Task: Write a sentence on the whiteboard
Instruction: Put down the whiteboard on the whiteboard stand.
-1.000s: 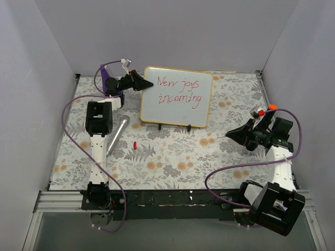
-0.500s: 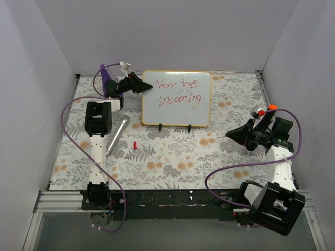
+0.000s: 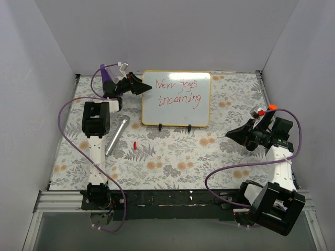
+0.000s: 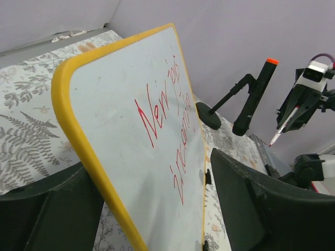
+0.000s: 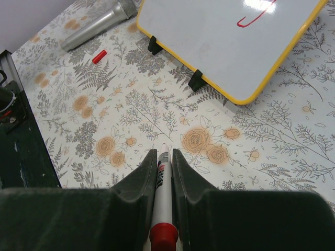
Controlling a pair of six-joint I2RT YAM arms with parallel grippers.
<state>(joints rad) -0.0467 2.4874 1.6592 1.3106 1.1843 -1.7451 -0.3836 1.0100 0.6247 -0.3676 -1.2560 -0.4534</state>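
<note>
Sentence [image 3: 179,92] whole overhead, cropped right-wrist.

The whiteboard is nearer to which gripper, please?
Left. The left gripper straddles the whiteboard at its upper-left corner, jaws open; the right gripper, shut on a marker, hovers off to its lower right.

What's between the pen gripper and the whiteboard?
Only bare flowery tablecloth lies between the right gripper and the whiteboard, shown in the right wrist view.
</note>
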